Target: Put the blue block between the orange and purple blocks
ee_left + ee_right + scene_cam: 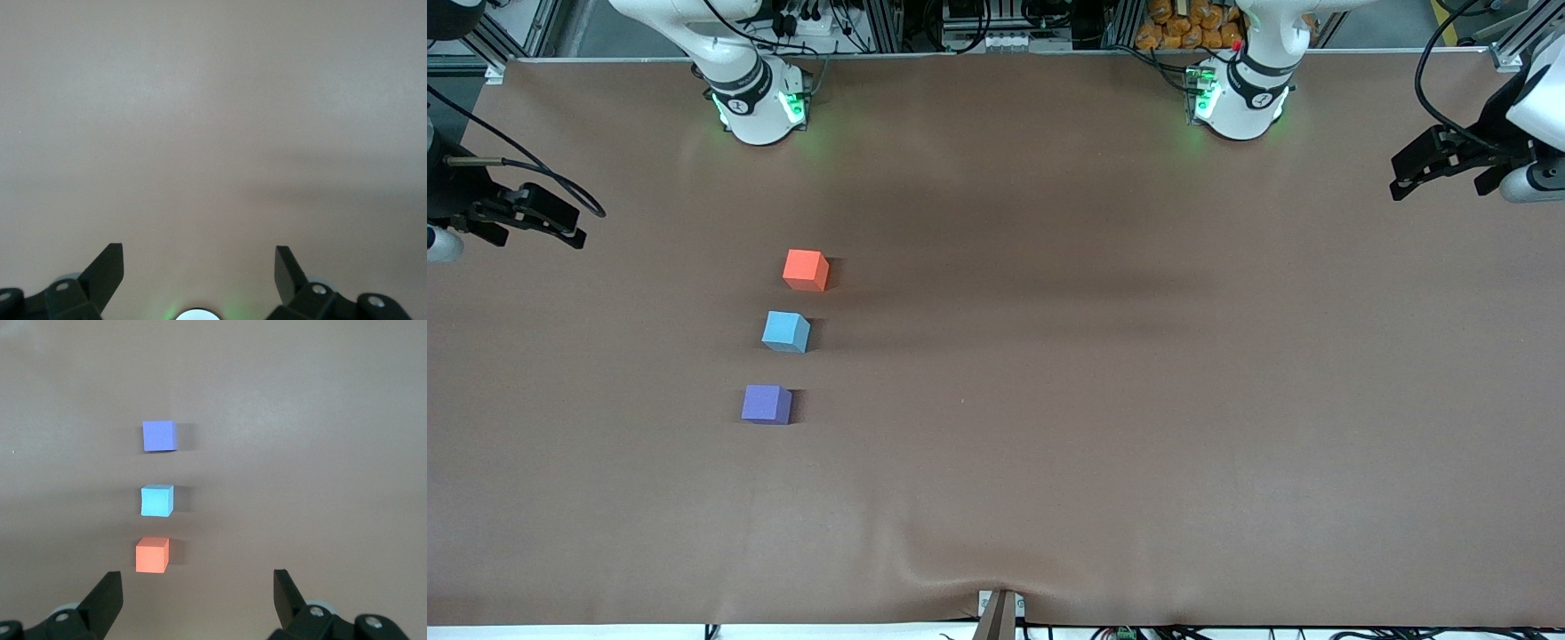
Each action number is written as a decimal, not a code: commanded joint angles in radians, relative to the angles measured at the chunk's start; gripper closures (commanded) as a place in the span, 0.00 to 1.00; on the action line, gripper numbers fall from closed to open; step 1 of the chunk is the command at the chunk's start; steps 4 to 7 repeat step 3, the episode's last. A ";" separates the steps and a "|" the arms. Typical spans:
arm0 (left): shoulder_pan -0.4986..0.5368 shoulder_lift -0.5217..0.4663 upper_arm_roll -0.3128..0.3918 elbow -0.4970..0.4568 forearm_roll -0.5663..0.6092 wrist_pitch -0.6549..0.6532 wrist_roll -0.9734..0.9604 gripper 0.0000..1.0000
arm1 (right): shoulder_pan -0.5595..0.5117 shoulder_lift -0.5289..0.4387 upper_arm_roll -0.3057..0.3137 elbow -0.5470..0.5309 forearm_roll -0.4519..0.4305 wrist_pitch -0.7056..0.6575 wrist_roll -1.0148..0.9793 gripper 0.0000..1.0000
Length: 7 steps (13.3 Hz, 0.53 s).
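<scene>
Three small cubes stand in a line on the brown table toward the right arm's end. The orange block [806, 269] [152, 555] is farthest from the front camera, and the purple block [766, 404] [159, 435] is nearest to it. The blue block [786, 332] [157, 501] sits between them, touching neither. My right gripper [534, 233] [198, 583] hangs open and empty at the right arm's end of the table, apart from the cubes. My left gripper [1436, 178] [200, 260] hangs open and empty over the left arm's end, with only bare table under it.
The brown table cover [1049, 400] has a crease at its edge nearest the front camera. The two arm bases [760, 107] [1240, 102] stand along the edge farthest from that camera. Cables and clutter lie past that edge.
</scene>
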<state>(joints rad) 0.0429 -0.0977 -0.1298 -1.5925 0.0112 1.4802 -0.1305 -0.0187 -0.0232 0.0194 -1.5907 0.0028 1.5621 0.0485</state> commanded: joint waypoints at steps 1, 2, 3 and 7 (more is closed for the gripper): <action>0.009 -0.007 -0.002 0.009 -0.010 -0.024 0.011 0.00 | 0.006 -0.017 -0.001 0.011 -0.020 -0.001 0.001 0.00; 0.009 -0.007 -0.002 0.009 -0.008 -0.024 0.011 0.00 | 0.006 -0.006 -0.001 0.047 -0.021 -0.007 -0.002 0.00; 0.009 -0.007 -0.001 0.011 -0.007 -0.024 0.011 0.00 | 0.008 0.008 -0.001 0.081 -0.023 -0.043 0.001 0.00; 0.009 -0.007 -0.001 0.011 -0.007 -0.024 0.011 0.00 | 0.008 0.008 -0.001 0.081 -0.023 -0.043 0.001 0.00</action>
